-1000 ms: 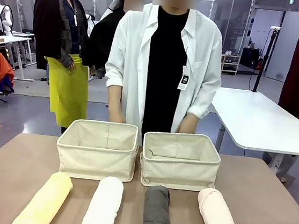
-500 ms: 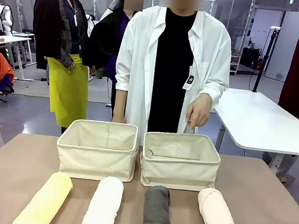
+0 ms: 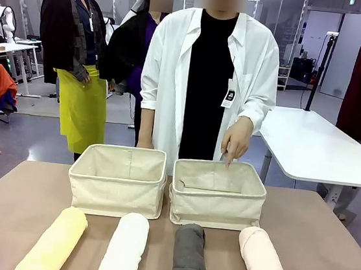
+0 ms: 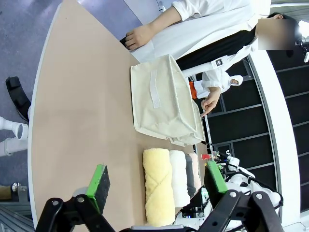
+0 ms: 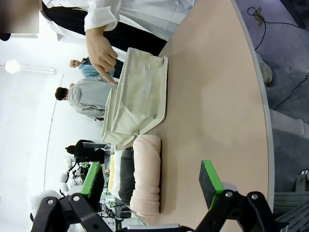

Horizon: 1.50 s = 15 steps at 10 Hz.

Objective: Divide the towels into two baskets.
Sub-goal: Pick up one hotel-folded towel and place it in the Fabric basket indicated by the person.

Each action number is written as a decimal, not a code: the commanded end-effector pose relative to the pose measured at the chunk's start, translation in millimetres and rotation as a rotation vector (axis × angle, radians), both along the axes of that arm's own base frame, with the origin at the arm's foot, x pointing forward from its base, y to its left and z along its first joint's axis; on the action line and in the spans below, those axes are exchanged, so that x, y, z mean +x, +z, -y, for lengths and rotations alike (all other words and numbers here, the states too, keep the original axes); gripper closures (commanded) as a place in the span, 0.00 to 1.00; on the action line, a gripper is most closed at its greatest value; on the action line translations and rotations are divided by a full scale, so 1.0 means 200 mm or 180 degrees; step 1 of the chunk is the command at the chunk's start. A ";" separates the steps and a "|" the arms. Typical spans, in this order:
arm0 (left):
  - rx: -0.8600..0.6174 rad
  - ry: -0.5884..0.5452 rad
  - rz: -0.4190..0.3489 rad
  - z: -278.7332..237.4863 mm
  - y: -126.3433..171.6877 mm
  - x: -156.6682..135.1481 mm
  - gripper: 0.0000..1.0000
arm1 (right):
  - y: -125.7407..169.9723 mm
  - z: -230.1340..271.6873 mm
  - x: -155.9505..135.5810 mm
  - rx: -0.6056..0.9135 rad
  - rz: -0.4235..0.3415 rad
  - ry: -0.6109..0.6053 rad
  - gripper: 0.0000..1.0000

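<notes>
Four rolled towels lie in a row along the near edge of the table: pale yellow [image 3: 55, 241], white [image 3: 125, 246], dark grey [image 3: 190, 257] and pale pink [image 3: 264, 263]. Behind them stand two beige canvas baskets, the left basket [image 3: 117, 180] and the right basket [image 3: 217, 193], both with nothing inside. A person's hand [image 3: 235, 139] points a finger down over the right basket's far rim. My left gripper [image 4: 157, 182] hangs open above the table near the yellow towel [image 4: 158, 186]. My right gripper [image 5: 152, 179] hangs open near the pink towel [image 5: 145, 173].
The person in a white shirt stands at the far side of the brown table [image 3: 323, 255], the other hand behind the left basket. Bare tabletop lies to the left and right of the baskets. A white table [image 3: 316, 147] stands farther right.
The person shifted a little to the right, raised the hand on the right side and lowered its pointing finger toward the right basket. Towels, baskets and both grippers stayed put.
</notes>
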State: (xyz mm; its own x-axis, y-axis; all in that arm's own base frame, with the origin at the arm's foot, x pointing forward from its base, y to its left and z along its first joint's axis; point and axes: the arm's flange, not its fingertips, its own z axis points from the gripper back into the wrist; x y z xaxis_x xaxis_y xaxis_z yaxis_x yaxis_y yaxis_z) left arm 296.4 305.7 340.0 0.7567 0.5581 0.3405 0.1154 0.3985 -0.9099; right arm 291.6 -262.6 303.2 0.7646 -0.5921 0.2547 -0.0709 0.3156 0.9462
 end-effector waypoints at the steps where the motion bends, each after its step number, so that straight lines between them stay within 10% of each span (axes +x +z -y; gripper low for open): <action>1: -0.0017 0.0001 0.0023 -0.01 0.01 -0.01 0.00 | 0.00 0.00 0.00 0.0000 0.0000 0.0000 0.00; 8: -0.0017 0.0001 0.0023 -0.01 0.01 -0.01 0.00 | 0.35 -0.77 0.34 -0.1455 -0.0320 0.0967 0.00; 15: -0.0017 0.0001 0.0023 -0.01 0.01 -0.01 0.00 | 0.33 -1.57 0.41 -0.2925 -0.0691 0.1539 0.00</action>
